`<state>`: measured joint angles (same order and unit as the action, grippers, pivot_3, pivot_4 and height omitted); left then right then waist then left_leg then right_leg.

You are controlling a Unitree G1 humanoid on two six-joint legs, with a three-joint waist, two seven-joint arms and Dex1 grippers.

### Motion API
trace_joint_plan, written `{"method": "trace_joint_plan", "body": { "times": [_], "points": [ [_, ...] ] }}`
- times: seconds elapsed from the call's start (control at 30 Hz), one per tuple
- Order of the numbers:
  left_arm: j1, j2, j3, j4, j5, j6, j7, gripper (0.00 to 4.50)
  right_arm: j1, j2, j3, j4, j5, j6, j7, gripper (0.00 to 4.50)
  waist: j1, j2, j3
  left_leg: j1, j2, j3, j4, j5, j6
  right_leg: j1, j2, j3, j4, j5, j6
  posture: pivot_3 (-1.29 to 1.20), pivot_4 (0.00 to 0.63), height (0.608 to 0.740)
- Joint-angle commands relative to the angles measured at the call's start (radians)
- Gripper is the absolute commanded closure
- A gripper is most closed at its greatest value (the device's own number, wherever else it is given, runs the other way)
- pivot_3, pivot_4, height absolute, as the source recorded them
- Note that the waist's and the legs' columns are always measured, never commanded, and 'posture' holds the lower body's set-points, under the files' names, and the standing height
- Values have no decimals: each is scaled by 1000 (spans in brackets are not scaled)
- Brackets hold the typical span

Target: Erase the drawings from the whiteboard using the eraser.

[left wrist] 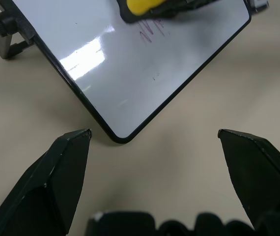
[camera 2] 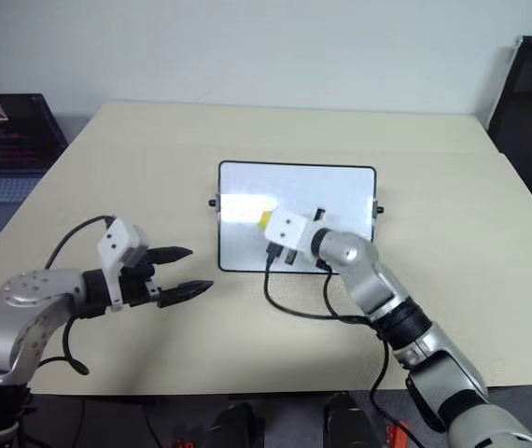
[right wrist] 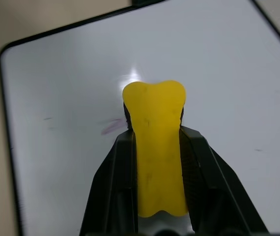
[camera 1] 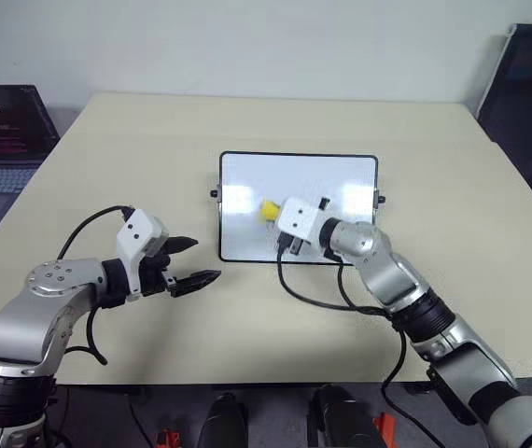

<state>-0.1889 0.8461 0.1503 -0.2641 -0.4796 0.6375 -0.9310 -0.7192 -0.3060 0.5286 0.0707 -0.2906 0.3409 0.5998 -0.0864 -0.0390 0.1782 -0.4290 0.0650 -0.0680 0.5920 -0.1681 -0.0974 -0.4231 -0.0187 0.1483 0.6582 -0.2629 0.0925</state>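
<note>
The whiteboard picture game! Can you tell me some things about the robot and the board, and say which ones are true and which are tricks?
1. The right gripper holds the small yellow oblong eraser. True.
2. The left gripper is squeezed shut. False: its two black fingers stand apart, with nothing between them.
3. The glossy white whiteboard with a thin black frame stands propped up on the beige table. True.
4. The board is wiped clean. False: a purple-red marker scribble shows next to the eraser.
5. A red cup stands on the table. False: there is no cup; an open laptop sits off to the robot's left.
</note>
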Motion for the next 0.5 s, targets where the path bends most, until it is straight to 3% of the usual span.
{"method": "trace_joint_plan", "body": {
  "times": [0.03, 0.27, 0.5],
  "points": [
    [-11, 14, 9, -18, 1, -20, -8, 0, 35, -49, 54, -21, -49, 32, 84, 3664, 0, 0, 0, 1, 0, 0, 0, 0, 0, 1, 0, 0, 0, 0, 0, 0, 150, 740],
    [-6, 9, 6, -26, -2, -16, -7, 0, -43, 7, -59, 42, -100, -28, -135, 3664, -1, 0, 0, 4, 0, 0, 3, 1, 1, 2, 0, 0, 2, 2, -2, 0, 150, 740],
    [4, 3, 5, -31, -5, -20, -3, 0, 15, -53, -3, 42, -98, 12, 24, 3665, 2, -2, -1, 4, 0, 0, 1, 2, 1, 3, 0, 0, 2, 1, -1, 0, 150, 740]
  ]
}}
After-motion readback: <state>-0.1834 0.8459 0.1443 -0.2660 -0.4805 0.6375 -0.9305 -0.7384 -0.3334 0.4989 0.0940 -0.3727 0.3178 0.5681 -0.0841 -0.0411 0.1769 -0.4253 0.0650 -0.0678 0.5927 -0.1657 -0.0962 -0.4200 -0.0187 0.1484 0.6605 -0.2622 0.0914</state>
